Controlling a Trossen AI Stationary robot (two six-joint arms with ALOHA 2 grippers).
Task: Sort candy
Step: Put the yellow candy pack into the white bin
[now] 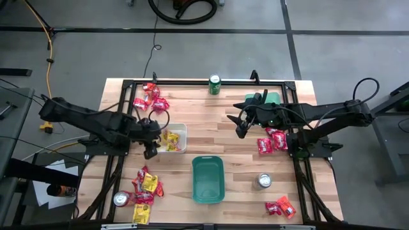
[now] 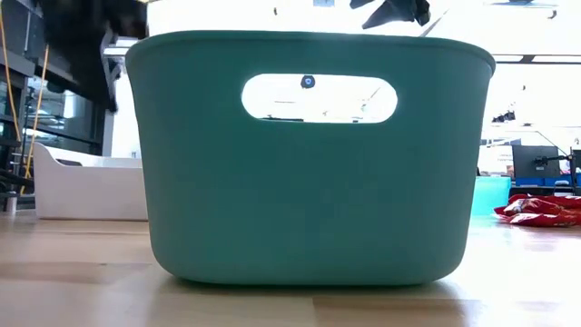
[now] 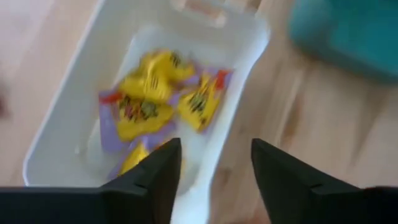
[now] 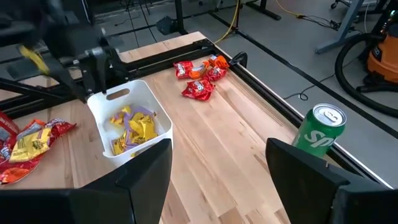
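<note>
Step in hand: a yellow packet appears to be just dropped; the left gripper (image 1: 151,148) hangs at the edge of the white tray (image 1: 181,128), its jaws parted and nothing seen between them in the left wrist view.
Sorted candy: yellow candy (image 3: 152,93) lies heaped inside the white tray (image 3: 62,134), with some purple wrapping among it.
Unsorted candy, left side: a red pile (image 1: 151,99) is seen at the far left of the worktop (image 1: 211,121), and a mixed red and yellow pile (image 1: 146,188) at the near left, beside a silver can (image 1: 121,199).
Unsorted candy, right side: red packets (image 1: 271,140) lie just beside the right arm's base, and a few more (image 1: 281,208) near the front right corner.
Right gripper: the right gripper (image 1: 241,131) is held above bare worktop right of centre, jaws spread wide and holding nothing.
Green tray: the green tray (image 1: 208,180) stands in the middle near the front, and appears empty from above.
Other things: a green can (image 1: 215,84) stands at the far edge.
Next move, as judged: the left arm is to be lifted clear of the tray and carried to one of the left piles, where another yellow packet must be singled out from the red ones before the jaws are closed.
</note>
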